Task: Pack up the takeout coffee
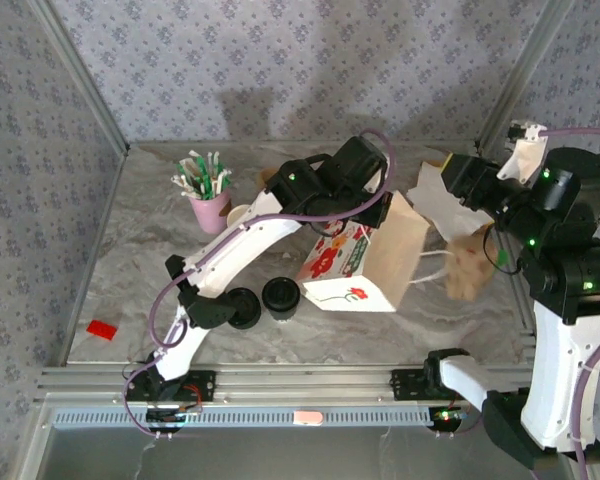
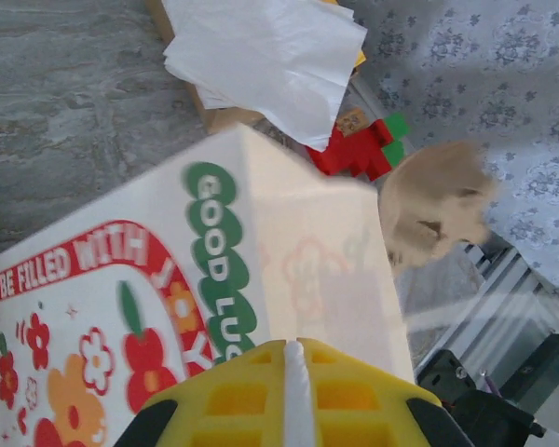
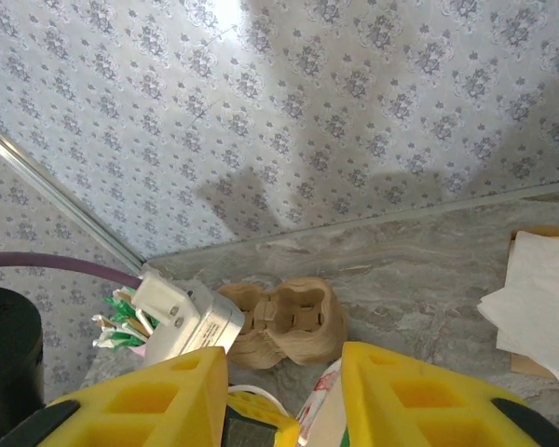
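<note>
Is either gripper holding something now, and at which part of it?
The left gripper is shut on the paper bag, pinching its top edge. The right gripper stands open and grips nothing.

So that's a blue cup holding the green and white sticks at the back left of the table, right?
Not quite: the cup is pink, not blue. It does hold the green and white sticks at the back left of the table. The top external view shows it.
</note>
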### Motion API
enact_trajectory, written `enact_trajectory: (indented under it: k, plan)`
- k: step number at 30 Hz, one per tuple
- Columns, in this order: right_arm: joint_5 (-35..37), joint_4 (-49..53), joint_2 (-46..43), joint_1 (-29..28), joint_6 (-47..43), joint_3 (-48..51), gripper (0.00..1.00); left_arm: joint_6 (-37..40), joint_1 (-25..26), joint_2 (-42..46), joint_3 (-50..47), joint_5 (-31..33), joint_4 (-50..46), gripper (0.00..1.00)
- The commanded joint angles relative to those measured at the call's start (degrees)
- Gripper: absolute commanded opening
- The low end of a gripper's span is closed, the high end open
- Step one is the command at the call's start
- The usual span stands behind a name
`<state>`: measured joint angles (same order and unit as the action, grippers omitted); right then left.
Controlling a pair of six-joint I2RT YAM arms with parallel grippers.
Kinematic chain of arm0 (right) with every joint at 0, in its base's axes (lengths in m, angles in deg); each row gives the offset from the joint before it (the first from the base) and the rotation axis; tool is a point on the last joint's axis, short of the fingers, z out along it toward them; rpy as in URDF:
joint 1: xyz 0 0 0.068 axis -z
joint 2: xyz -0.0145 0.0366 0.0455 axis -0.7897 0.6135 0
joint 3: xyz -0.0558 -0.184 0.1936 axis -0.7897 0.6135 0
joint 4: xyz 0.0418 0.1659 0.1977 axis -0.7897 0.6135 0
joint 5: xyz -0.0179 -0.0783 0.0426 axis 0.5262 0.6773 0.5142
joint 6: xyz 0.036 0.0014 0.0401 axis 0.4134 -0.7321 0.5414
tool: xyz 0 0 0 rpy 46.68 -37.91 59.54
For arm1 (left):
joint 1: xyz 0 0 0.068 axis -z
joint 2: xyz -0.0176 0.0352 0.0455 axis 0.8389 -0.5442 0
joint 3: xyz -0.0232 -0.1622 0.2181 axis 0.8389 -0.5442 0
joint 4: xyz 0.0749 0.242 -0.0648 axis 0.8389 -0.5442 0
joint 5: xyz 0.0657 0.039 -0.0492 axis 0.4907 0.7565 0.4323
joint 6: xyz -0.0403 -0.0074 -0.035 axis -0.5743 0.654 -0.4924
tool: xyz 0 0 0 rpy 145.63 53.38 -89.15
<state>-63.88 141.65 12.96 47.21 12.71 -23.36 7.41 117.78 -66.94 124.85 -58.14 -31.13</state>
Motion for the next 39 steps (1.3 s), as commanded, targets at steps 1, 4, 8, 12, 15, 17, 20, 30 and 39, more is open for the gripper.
enact_trajectory:
  k: [1,4,8,12,15,17,20,30,39]
  plan:
    - [0.78,0.76,-0.55,0.76,-1.14,2.22,0.41,-0.57,-1.4,-0.4,1.81,-2.71,0.81,0.0]
    - [0.38,1.97,-0.22,1.86,-1.04,4.99,0.44,-0.46,-4.93,0.57,0.94,-3.76,-1.48,0.0]
    - [0.9,4.48,0.43,3.38,-0.25,6.68,0.51,-1.6,-9.66,3.73,-4.39,-8.44,1.26,0.02]
    - [2.4,9.03,1.65,5.63,0.19,7.42,0.61,-3.85,-13.33,3.95,-7.64,-16.34,4.22,0.11]
    - [3.53,12.63,1.89,8.14,1.09,9.09,0.65,-3.84,-14.66,2.72,-7.19,-18.59,3.6,0.17]
    - [3.77,14.2,1.43,10.06,1.12,11.02,0.68,-3.47,-14.9,2.5,-6.62,-18.89,3.38,0.2]
    - [4.48,16.31,0.67,13.09,0.86,14.4,0.7,-3.05,-15.12,2.55,-5.72,-18.74,2.42,0.26]
    - [14.79,18.96,-1.4,17.84,-0.47,26.59,0.82,0.69,-15.13,8.9,-5.75,-9.0,0.46,0.72]
    - [22.05,17.77,-0.74,22.94,5.3,33.92,0.94,3.37,-15.22,17.27,-8.26,-1.21,1.08,0.9]
